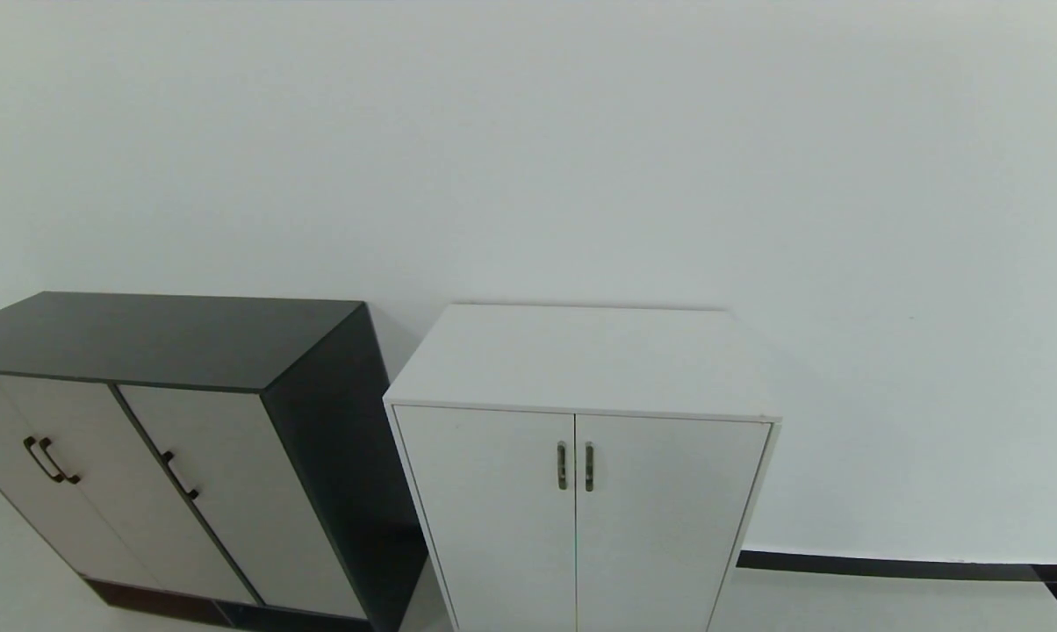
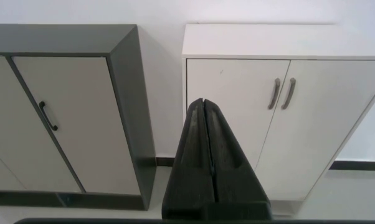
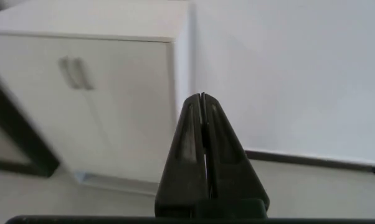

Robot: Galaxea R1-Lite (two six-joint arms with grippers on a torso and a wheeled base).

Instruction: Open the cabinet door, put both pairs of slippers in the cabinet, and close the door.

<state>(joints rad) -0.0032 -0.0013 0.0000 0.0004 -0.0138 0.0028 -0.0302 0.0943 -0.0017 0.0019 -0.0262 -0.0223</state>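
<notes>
A white cabinet (image 1: 581, 369) with two doors stands against the wall, both doors closed, with a pair of metal handles (image 1: 575, 466) at the middle seam. It also shows in the left wrist view as the white cabinet (image 2: 287, 118) and in the right wrist view as the white cabinet (image 3: 94, 93). My left gripper (image 2: 204, 102) is shut with nothing in it, held well back from the cabinet front. My right gripper (image 3: 202, 98) is shut and empty too, off the cabinet's right front corner.
A dark cabinet (image 1: 168, 351) with three pale doors and black handles (image 1: 50, 461) stands just left of the white one, a narrow gap between them. A white wall is behind, with a dark skirting strip (image 1: 888, 566) low on the right above pale floor.
</notes>
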